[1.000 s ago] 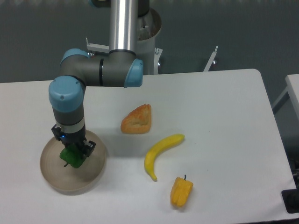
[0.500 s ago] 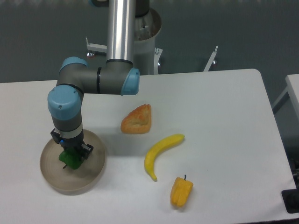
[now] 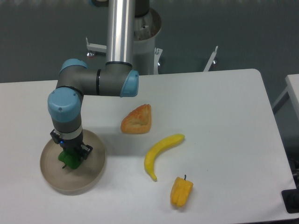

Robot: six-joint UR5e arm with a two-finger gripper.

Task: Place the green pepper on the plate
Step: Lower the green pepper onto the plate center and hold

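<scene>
My tool [image 3: 71, 154] is down inside the plate [image 3: 92, 175], and its fingers are clamped on the green pepper [image 3: 68, 160], which shows just below them as a glossy green lump over the plate's floor. I cannot tell from this angle whether the pepper's underside already touches the plate or hangs just above it.

Compared with a second ago, my arm has dropped: the blue-capped wrist sits lower and a little further left, and the pepper has come down with it, from over the middle of the plate to a spot nearer the plate's left half. Against the picture from half a second ago there is almost no difference; the wrist and the pepper are in nearly the same place, so the descent has all but stopped.

Nothing else on the bench [image 3: 224, 107] has shifted. The piece of bread [image 3: 137, 120] lies right of my arm, the banana [image 3: 159, 153] curves below and right of it, and the yellow pepper [image 3: 181, 191] sits near the front edge, just right of the banana's lower tip. All three are well apart from the plate.
</scene>
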